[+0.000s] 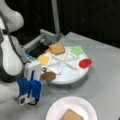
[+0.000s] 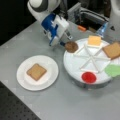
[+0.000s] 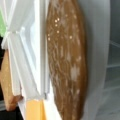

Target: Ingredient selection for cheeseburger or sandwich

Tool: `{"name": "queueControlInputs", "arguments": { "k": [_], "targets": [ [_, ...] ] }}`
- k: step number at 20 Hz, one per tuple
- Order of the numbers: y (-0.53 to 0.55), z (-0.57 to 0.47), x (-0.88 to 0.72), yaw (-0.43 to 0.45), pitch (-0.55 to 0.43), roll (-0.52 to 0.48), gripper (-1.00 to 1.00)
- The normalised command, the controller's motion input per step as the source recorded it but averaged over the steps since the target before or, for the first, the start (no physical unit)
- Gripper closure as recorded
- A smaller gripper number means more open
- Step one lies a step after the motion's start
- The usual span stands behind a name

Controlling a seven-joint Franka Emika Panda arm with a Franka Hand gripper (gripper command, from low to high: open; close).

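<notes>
The tool (image 2: 65,43) hangs right at the brown patty (image 2: 71,46), which lies at the divided tray's (image 2: 75,67) near rim; its jaws are open. The patty looks light, stiff and thin, best pinched across its edges. One toast square (image 2: 36,71) lies on the plate (image 2: 51,80), beyond the tool.

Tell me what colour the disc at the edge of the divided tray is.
Red. The disc shows best in a front view, near that view's bottom edge of the tray.

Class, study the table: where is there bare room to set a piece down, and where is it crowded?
Free: the plate rim around the toast square, and the table below it in a front view. Crowded: the divided tray, where the gripper sits at the brown patty.
</notes>
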Motion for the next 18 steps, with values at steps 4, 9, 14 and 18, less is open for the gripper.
{"name": "queueControlInputs", "arguments": {
  "k": [4,9,14,18],
  "targets": [
    [-0.13,-0.09,0.17,0.081,-0.133,0.247,-1.0],
    [-0.12,-0.09,0.2,0.072,-0.129,0.25,-1.0],
    [-0.12,-0.11,0.25,0.082,-0.118,0.251,-1.0],
    [-0.16,-0.14,0.27,0.102,-0.118,0.254,-1.0]
  ]
}}
